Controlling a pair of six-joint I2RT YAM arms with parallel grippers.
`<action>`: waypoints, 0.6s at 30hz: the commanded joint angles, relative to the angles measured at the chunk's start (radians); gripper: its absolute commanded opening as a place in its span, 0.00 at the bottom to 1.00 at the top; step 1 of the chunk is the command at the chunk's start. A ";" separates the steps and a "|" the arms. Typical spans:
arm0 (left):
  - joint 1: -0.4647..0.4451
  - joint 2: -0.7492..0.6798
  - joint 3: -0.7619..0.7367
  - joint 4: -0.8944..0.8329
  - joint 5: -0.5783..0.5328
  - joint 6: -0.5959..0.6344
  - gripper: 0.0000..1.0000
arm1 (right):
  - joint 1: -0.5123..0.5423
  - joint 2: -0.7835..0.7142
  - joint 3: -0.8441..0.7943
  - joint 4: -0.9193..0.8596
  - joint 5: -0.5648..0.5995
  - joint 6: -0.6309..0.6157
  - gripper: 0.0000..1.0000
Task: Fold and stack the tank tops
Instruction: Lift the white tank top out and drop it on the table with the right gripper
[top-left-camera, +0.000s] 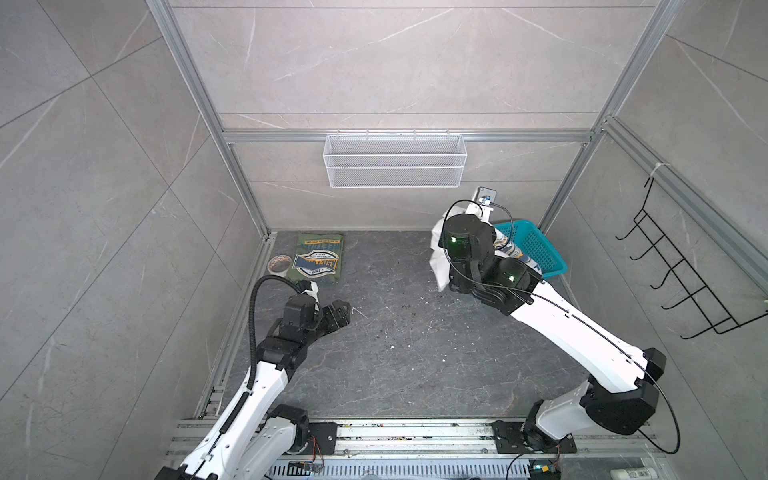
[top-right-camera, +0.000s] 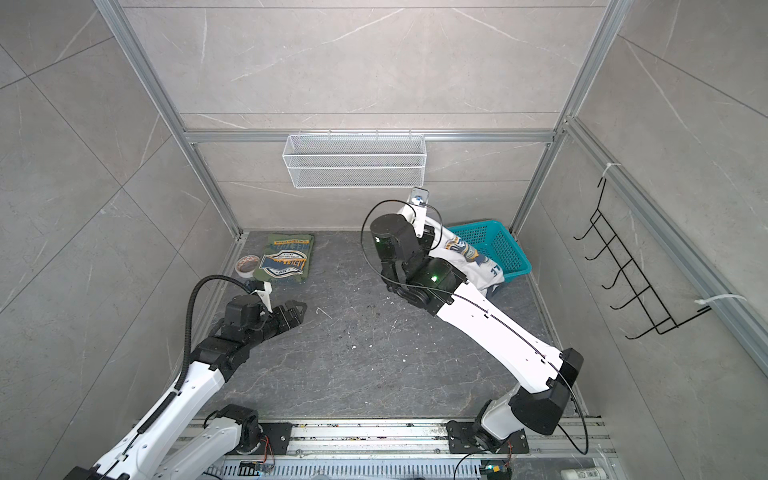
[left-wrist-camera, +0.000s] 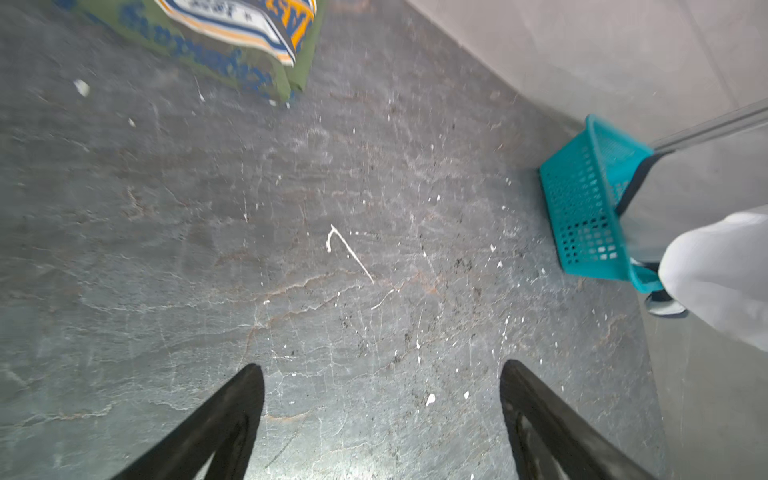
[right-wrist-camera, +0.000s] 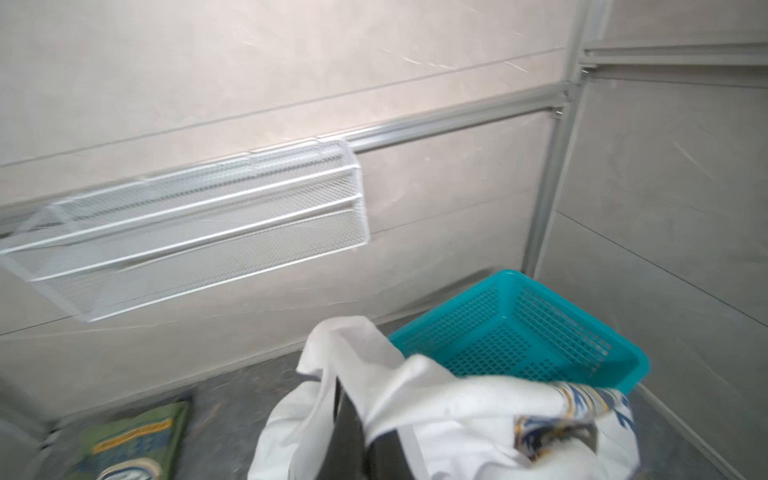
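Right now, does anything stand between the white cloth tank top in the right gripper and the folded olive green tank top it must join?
Nothing visible does. The dark table between the white cloth tank top and the folded olive green tank top is bare; the open left gripper hovers beside that path.

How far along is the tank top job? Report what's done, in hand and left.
Done: the olive green tank top lies folded flat on the table. In hand: the right gripper is shut on the white tank top, which hangs crumpled by the teal basket; the left gripper is open and empty. Left: lay the white one out, fold it and stack it with the green one.
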 joint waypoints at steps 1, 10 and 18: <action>0.001 -0.068 0.021 -0.054 -0.098 -0.023 0.91 | 0.111 0.051 0.140 -0.016 -0.099 -0.152 0.00; 0.001 -0.172 0.006 -0.121 -0.221 -0.049 0.91 | 0.291 0.235 0.403 -0.268 -0.186 -0.103 0.00; 0.002 -0.126 0.000 -0.111 -0.134 -0.022 0.91 | 0.167 -0.031 -0.182 -0.311 -0.254 0.211 0.00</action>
